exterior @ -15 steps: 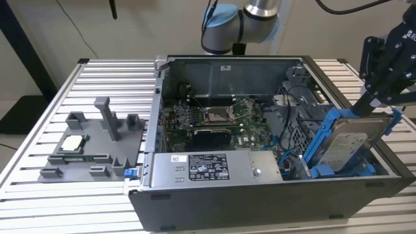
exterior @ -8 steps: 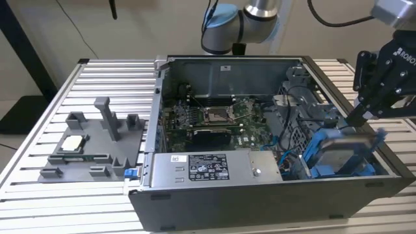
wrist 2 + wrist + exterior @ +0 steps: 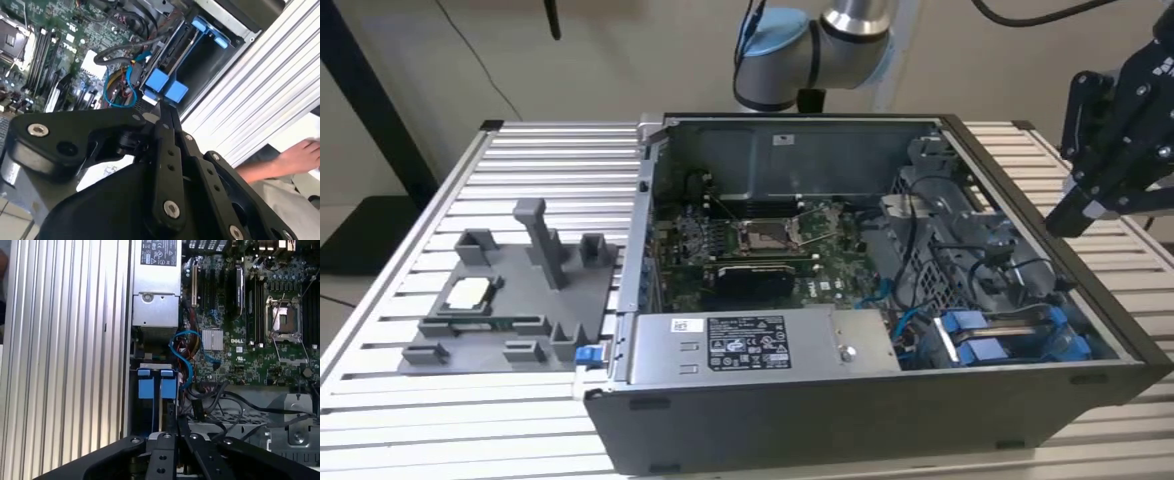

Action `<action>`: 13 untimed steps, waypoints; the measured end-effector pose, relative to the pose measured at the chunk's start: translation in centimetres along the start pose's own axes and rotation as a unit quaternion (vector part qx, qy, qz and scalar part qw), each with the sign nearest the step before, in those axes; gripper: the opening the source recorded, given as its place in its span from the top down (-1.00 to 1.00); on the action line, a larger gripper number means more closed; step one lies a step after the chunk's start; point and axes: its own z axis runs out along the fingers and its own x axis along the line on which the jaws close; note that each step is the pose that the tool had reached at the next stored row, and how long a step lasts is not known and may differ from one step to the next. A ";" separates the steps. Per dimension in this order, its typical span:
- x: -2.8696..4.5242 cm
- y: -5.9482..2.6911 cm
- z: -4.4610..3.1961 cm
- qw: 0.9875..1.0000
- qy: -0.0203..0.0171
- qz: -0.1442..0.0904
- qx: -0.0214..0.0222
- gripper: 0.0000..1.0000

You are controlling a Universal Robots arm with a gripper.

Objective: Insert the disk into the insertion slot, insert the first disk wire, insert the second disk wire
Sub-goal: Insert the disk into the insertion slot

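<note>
The open computer case (image 3: pixel 881 400) lies on a slatted metal table. The insertion slot (image 3: pixel 1007 335), with bright blue fittings, sits in the case corner at the exterior view's lower right; it is also in both wrist views (image 3: pixel 192 55) (image 3: pixel 155 400). A blue wire (image 3: pixel 182 355) loops beside it among black cables (image 3: pixel 120 52). The disk is hidden or out of view. My black gripper (image 3: pixel 1074 210) hangs outside the case, above its wall at the exterior view's right. In both wrist views its fingers (image 3: pixel 164 111) (image 3: pixel 174 421) are nearly closed.
A grey labelled power-supply box (image 3: pixel 747 345) lies next to the slot, with the motherboard (image 3: pixel 761 245) behind it. A grey fixture (image 3: pixel 507 300) holding small parts stands on the table (image 3: pixel 547 160) at the exterior view's left. A person's hand (image 3: pixel 300 155) rests beyond the table.
</note>
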 end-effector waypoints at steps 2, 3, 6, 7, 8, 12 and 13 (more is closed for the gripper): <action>-0.07 0.61 0.10 1.000 0.000 0.000 0.009 0.71; -0.06 0.95 0.25 1.000 -0.001 -0.001 0.014 0.71; -0.06 1.97 0.64 1.000 -0.001 -0.001 0.026 0.71; -0.09 2.33 0.74 1.000 0.000 -0.001 0.030 0.71; -0.08 2.72 0.89 0.999 0.000 -0.001 0.034 0.71; -0.08 3.63 1.48 0.999 0.000 -0.002 0.048 0.71; -0.08 3.82 1.61 0.999 0.000 -0.003 0.051 0.71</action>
